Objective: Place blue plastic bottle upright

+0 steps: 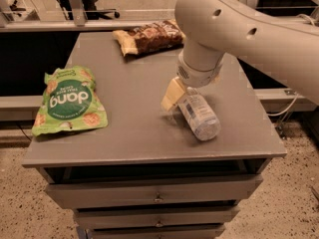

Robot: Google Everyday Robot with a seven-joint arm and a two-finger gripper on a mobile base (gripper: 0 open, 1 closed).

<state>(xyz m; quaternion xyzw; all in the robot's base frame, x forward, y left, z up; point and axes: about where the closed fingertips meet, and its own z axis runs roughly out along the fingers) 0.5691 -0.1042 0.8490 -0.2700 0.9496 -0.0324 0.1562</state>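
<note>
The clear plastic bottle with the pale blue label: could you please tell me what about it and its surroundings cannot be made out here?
- Clear plastic bottle with pale blue label: its cap end is hidden by the gripper at its neck, camera view.
- Its label print: too small to read.
- Brown snack bag: right end hidden behind the white robot arm.

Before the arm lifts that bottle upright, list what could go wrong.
1. The blue plastic bottle lies on its side near the front right corner of the table; a nudge could roll it off.
2. The gripper sits at its far end, so the bottle may swing or slip when tilted up.
</note>
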